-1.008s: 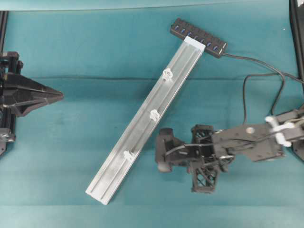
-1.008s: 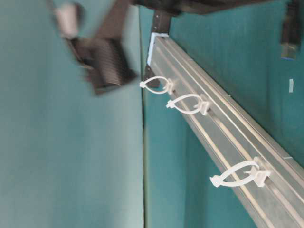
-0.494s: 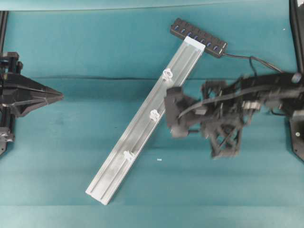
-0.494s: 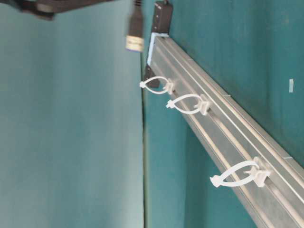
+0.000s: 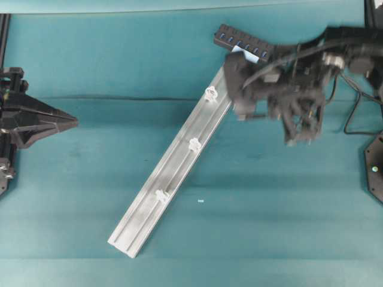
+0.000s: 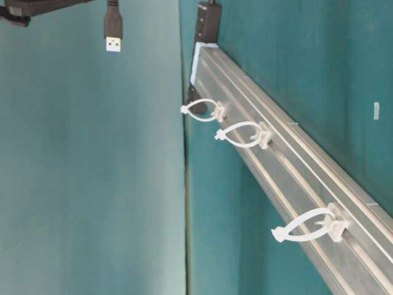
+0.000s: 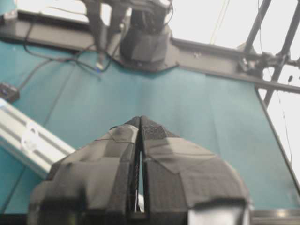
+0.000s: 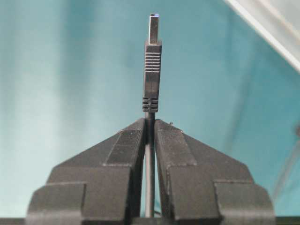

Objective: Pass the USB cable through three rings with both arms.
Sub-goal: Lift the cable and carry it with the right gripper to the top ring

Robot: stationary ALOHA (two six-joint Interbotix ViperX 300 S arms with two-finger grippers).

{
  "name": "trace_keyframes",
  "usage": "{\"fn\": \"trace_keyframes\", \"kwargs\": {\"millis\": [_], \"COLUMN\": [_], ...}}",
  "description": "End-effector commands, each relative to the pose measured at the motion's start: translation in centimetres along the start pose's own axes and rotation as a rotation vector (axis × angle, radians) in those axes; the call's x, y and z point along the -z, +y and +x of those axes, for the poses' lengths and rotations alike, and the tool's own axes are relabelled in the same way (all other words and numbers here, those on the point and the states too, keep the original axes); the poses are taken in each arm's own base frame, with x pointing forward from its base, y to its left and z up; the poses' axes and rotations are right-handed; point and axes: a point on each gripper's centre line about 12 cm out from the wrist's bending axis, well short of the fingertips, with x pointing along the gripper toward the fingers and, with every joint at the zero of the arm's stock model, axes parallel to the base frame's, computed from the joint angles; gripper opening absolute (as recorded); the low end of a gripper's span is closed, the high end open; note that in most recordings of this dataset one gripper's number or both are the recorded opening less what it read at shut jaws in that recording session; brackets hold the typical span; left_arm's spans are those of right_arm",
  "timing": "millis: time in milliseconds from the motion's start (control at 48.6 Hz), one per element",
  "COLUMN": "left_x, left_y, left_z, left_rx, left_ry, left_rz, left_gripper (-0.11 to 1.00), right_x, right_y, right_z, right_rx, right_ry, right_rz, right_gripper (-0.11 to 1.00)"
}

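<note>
Right gripper was clamped on the USB cable just behind the plug, which stuck out straight ahead of the tips. Within the last second it swung from beside the rail's lower half to the hub end, now above the rail, nearest the top ring. No ring threaded yet; likely lining up for first insertion. Left gripper sat shut and empty, parked well off to the side.
</note>
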Motion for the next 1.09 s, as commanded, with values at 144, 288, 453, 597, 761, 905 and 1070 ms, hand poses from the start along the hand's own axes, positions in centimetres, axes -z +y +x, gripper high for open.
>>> {"fn": "trace_keyframes", "kwargs": {"millis": [144,288,453,597,761,905,1070], "left_x": [-1.2,-1.5,-1.3,-1.4,-1.8,-1.7,-1.7], "left_y": [-0.1,0.0,0.7,1.1,1.0,1.1,1.1], "left_z": [-0.3,-0.6,-0.5,-0.4,-0.5,-0.4,-0.4], "left_rx": [-0.004,-0.013,-0.045,-0.068,-0.065,-0.068,-0.07], "left_ry": [0.001,-0.001,0.013,0.01,-0.006,0.002,0.003], "left_rz": [0.009,0.009,0.009,0.005,0.0,0.0,-0.004], "left_gripper": [-0.01,-0.01,-0.01,-0.01,0.06,0.23,0.52], "right_x": [1.5,2.2,2.5,2.0,1.3,1.0,0.8], "right_y": [-4.4,-6.9,-8.7,-9.5,-10.3,-10.7,-11.2], "right_z": [-0.9,-0.7,1.3,3.5,5.5,7.0,8.2], "right_rx": [0.073,0.155,0.237,0.272,0.281,0.274,0.257], "right_ry": [-0.027,-0.038,-0.066,-0.089,-0.091,-0.07,-0.045], "right_rz": [-0.122,-0.268,-0.419,-0.454,-0.471,-0.554,-0.629], "right_gripper": [0.1,0.1,0.1,0.1,0.1,0.1,0.1]}}
